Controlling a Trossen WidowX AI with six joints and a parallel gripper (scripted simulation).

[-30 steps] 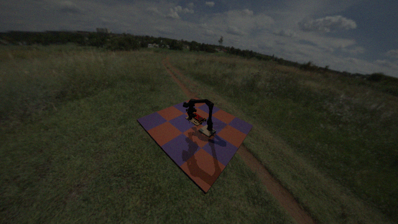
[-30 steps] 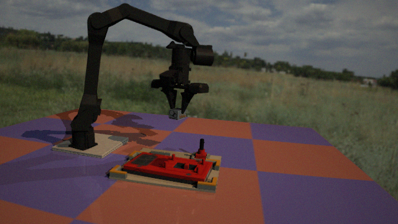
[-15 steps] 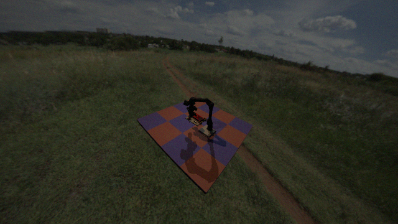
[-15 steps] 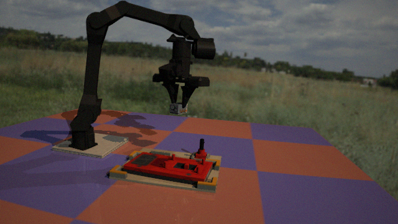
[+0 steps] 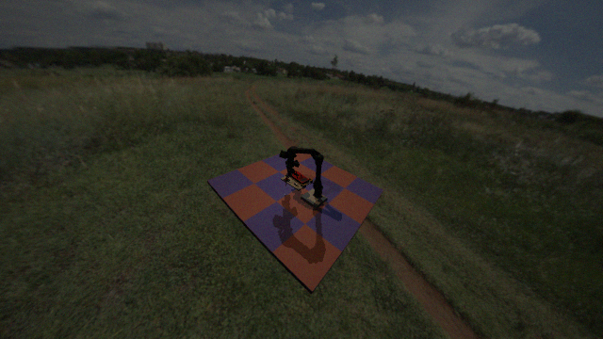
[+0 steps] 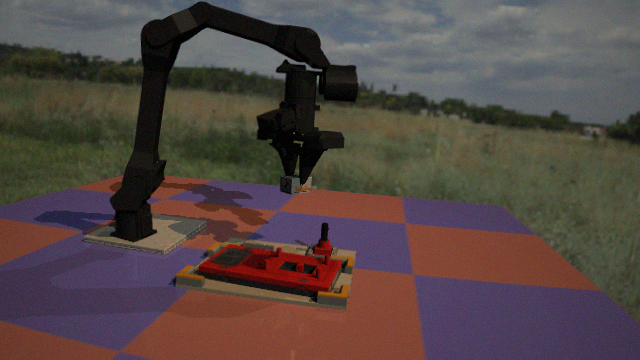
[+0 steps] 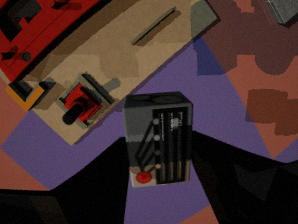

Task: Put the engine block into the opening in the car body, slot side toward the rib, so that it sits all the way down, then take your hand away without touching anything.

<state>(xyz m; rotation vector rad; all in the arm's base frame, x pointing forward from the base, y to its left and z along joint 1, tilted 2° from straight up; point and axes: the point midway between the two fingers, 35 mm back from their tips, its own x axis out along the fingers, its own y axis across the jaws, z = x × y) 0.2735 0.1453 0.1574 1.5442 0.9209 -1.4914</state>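
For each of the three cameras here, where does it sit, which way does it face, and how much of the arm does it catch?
Top: far off and high, looking down on the checkered mat; whole arm shows, tiny.
Exterior: low beside the mat, facing the red car body; shows the full arm, base plate to gripper.
Wrist: on the gripper, looking down; only dark fingers show, shut on the engine block.
Exterior and wrist share block and car body.
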